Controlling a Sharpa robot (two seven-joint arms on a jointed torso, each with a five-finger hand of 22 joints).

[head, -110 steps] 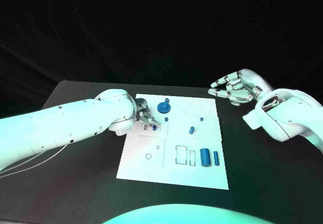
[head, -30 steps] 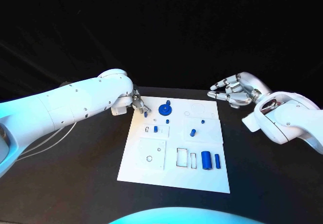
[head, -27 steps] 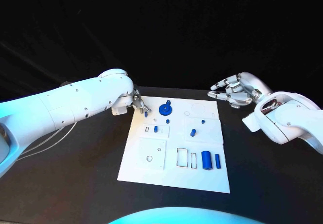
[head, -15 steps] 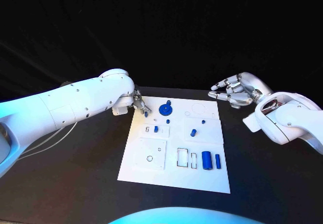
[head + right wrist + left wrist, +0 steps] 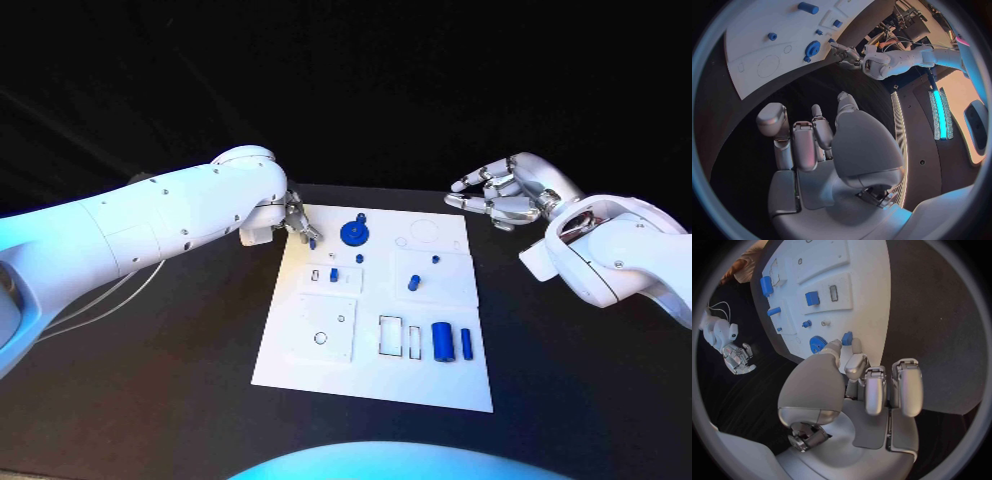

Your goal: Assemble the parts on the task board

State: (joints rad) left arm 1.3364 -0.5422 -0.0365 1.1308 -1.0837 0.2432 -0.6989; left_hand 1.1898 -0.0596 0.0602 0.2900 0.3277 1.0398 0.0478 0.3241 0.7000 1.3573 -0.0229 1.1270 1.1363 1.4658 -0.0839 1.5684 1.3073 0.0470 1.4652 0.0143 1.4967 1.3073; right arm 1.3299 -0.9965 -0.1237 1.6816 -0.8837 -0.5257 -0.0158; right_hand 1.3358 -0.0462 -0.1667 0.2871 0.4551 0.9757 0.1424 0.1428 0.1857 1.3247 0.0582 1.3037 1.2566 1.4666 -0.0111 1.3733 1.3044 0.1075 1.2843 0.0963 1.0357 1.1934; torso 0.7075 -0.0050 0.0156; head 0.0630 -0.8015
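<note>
The white task board (image 5: 372,382) lies in the middle of the black table. My left hand (image 5: 297,220) hovers at the board's far left edge, nearly shut but empty, above a small blue part (image 5: 313,242); the left wrist view shows the same part (image 5: 847,338) just beyond the fingertips (image 5: 856,363). Just beside it on the board sits a blue gear (image 5: 352,233). My right hand (image 5: 498,196) hangs off the board's far right corner, fingers loosely spread and empty (image 5: 811,145).
On the board are a small blue peg (image 5: 359,259), a blue block (image 5: 333,274), another blue piece (image 5: 413,281) and two blue cylinders (image 5: 441,341) beside rectangular slots (image 5: 389,335). Bare black table (image 5: 159,350) surrounds the board.
Since the earliest frame my left hand has drawn back from over the board's left slots to its far left edge. Over the last second both hands have barely moved.
</note>
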